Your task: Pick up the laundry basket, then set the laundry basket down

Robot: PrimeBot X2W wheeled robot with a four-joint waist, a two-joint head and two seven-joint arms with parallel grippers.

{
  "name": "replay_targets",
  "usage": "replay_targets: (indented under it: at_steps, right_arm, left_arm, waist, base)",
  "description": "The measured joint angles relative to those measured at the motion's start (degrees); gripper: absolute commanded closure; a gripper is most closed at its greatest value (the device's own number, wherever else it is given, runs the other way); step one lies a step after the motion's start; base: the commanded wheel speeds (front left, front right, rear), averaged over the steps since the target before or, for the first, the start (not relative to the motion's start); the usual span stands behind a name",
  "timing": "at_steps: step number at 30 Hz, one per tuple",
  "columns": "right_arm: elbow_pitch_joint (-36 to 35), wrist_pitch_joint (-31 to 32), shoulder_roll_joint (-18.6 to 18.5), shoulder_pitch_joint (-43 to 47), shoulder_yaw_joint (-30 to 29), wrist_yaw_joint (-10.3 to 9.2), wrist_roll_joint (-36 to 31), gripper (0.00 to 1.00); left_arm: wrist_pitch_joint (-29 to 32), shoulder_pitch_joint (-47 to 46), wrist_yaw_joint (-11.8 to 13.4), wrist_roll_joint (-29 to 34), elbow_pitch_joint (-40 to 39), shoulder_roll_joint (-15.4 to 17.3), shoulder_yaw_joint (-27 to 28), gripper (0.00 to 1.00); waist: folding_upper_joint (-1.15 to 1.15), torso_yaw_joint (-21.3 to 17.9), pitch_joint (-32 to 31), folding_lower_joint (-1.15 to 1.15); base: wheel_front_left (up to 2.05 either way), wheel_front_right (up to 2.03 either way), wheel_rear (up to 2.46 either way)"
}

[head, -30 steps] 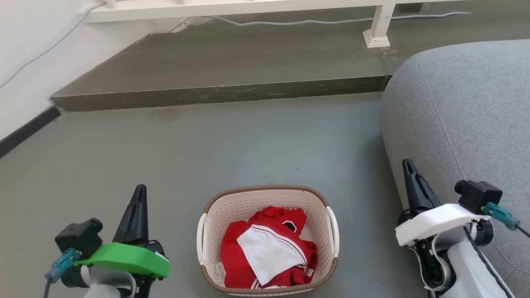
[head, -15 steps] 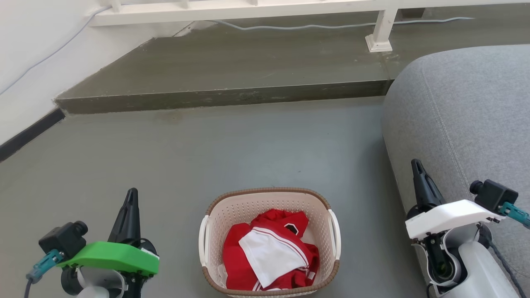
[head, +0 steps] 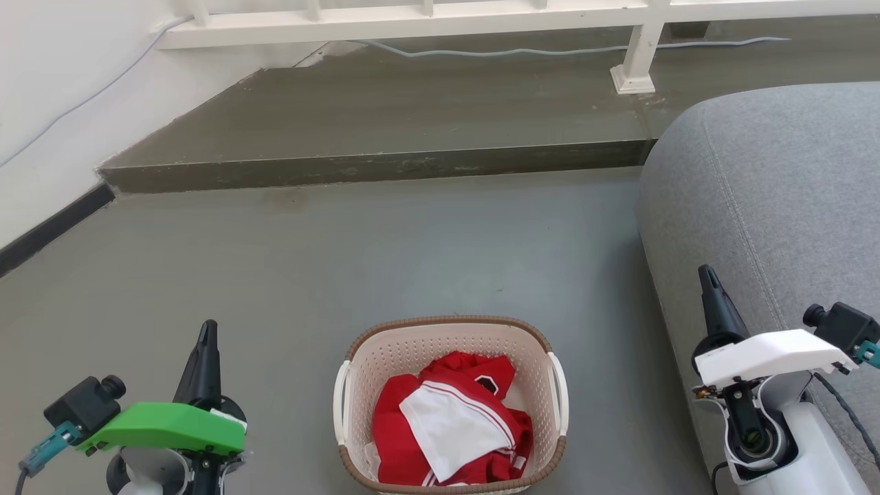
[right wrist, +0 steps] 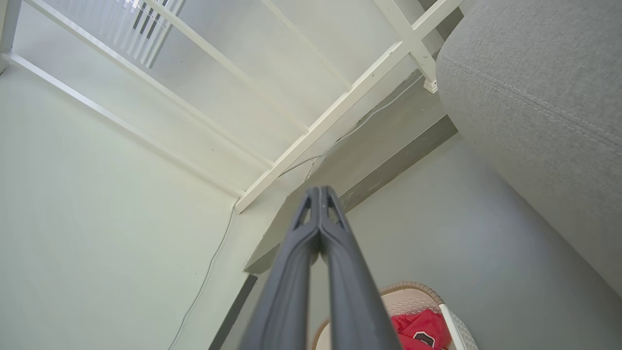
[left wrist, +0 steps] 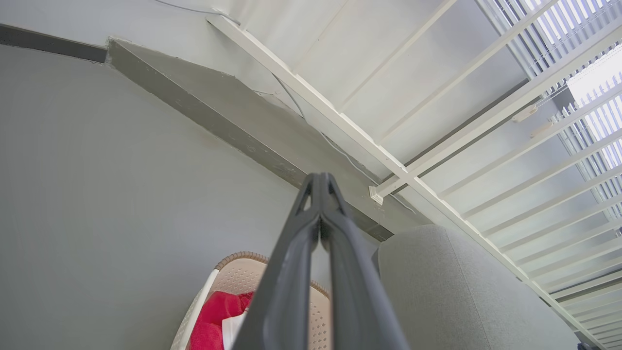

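Cream plastic: the laundry basket [head: 412, 346] is sitting on the grey floor [head: 440, 240] between the left gripper [head: 207, 326] and the right gripper [head: 706, 273], apart from both. We are judging its long axis as running left to right, across us. Both sets of jaws are pressing together, empty, and roughly equally near.

A home living space: grey sofa [head: 777, 199], white railing [head: 426, 17], laundry basket [head: 450, 330].

laundry basket [head: 448, 321] on floor [head: 412, 247] between left gripper [head: 206, 328], right gripper [head: 707, 273]
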Motion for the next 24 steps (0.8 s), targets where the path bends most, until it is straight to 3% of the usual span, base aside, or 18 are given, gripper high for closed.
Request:
replay_targets:
  at_steps: [24]
  right_arm:
    - [-0.1,4.6,0.3,0.0,-4.4,1.26,17.6,1.0]
  left_arm:
    - [4.5,0.0,-0.3,-17.2,1.5,0.1,2.4,1.0]
  waist:
    - [0.0,0.8,-1.2,0.0]
  base:
    - [0.0,0.0,0.0]
